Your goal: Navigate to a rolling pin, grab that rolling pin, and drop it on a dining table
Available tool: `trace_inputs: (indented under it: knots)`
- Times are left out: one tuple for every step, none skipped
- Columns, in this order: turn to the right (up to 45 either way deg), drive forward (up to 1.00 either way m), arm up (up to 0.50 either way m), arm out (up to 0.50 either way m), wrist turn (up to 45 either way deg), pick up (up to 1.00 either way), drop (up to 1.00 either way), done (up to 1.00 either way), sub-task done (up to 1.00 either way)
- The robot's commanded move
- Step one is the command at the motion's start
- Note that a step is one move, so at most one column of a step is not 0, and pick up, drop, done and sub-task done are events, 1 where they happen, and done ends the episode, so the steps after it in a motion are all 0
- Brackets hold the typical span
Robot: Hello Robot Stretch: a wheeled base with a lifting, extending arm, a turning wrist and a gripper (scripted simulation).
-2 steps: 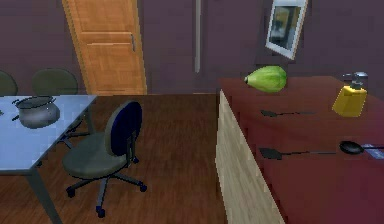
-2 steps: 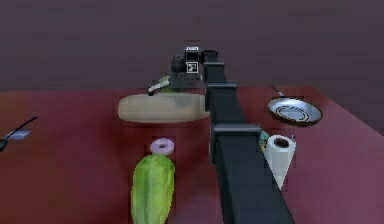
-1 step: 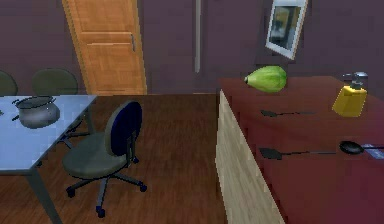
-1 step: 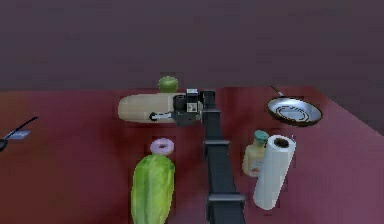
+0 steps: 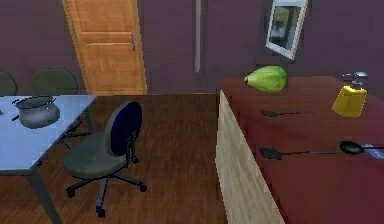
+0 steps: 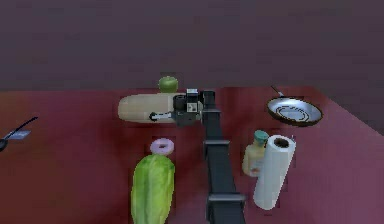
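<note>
Cream rolling pin [image 6: 140, 107], green lettuce [image 6: 153, 187], white paper roll [image 6: 274, 170], dark red counter [image 6: 70, 160], orange door [image 5: 105, 45]

Premises present as a domestic kitchen with an adjoining eating area. The red-topped counter [image 5: 320, 180] carries cooking items: a head of lettuce [image 5: 266, 78], a yellow dispenser bottle [image 5: 350, 98], a spatula [image 5: 285, 153] and a ladle [image 5: 350, 147], with a frying pan [image 6: 293, 110], a paper towel roll [image 6: 273, 170] and a green apple [image 6: 168, 85] noted in the arm side view. Household fittings support this: a panelled wooden door [image 5: 105, 45], a framed picture [image 5: 287, 27] on the wall, wood flooring [image 5: 180, 130], and a pale blue table [image 5: 30, 150] bearing a pot [image 5: 38, 111], with a swivel chair [image 5: 105, 150] beside it.
</note>
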Motion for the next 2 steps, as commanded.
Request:
trace_inputs:
  knots:
    - [0.0, 0.0, 0.1, 0.0, 0.0, 0.0, 0.0, 0.0, 0.0]
    - [0.0, 0.0, 0.02, 0.0, 0.0, 0.0, 0.0, 0.0, 0.0]
